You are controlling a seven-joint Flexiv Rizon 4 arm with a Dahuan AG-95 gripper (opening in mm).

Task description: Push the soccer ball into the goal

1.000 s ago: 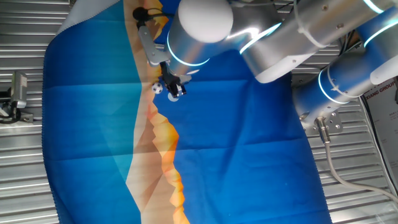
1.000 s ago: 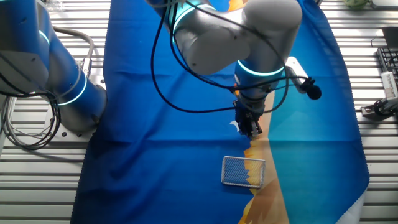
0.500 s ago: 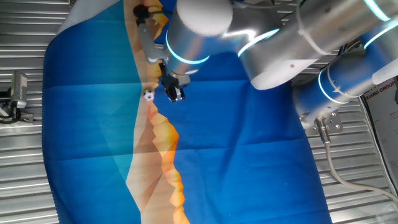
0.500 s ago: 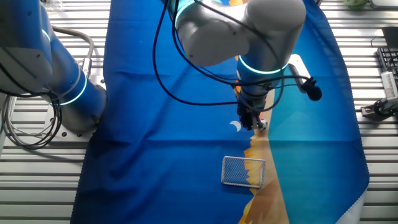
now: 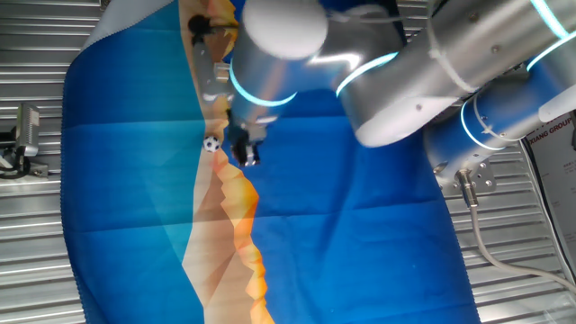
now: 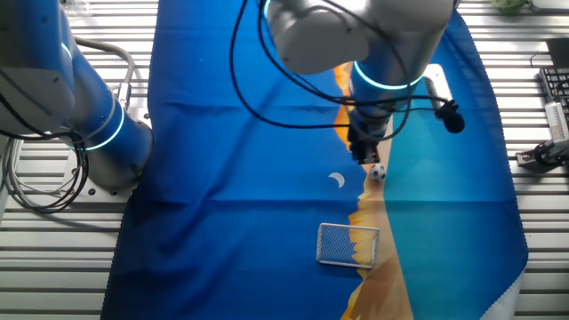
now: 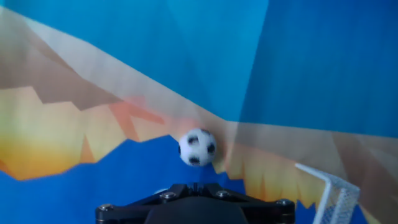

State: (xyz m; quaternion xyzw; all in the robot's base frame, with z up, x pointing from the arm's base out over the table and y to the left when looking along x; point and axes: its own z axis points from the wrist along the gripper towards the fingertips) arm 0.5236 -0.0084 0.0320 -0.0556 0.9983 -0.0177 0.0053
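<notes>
The soccer ball (image 6: pixel 378 172), tiny and white with black patches, lies on the cloth at the edge of the orange print. My gripper (image 6: pixel 366 157) hangs just behind it on the side away from the goal, fingers together with nothing between them. The goal (image 6: pixel 348 244), a small mesh frame, stands a short way off toward the near side of the cloth. In the hand view the ball (image 7: pixel 197 147) sits just ahead of the gripper (image 7: pixel 196 186), and a corner of the goal (image 7: pixel 333 193) shows at the lower right. From the opposite side the ball (image 5: pixel 211 143) lies left of the gripper (image 5: pixel 245 155); the arm hides the goal.
A blue cloth (image 6: pixel 231 204) with orange and teal print covers the slatted metal table. A flat white crescent (image 6: pixel 337 180) is printed left of the ball. The arm's blue base (image 6: pixel 80 107) stands at the left; small fixtures (image 6: pixel 542 151) sit at the right edge.
The gripper has drawn back away from the goal, past the ball. The ball, visible beside the fingertips a second ago, has shifted slightly and now shows in front of the fingertips.
</notes>
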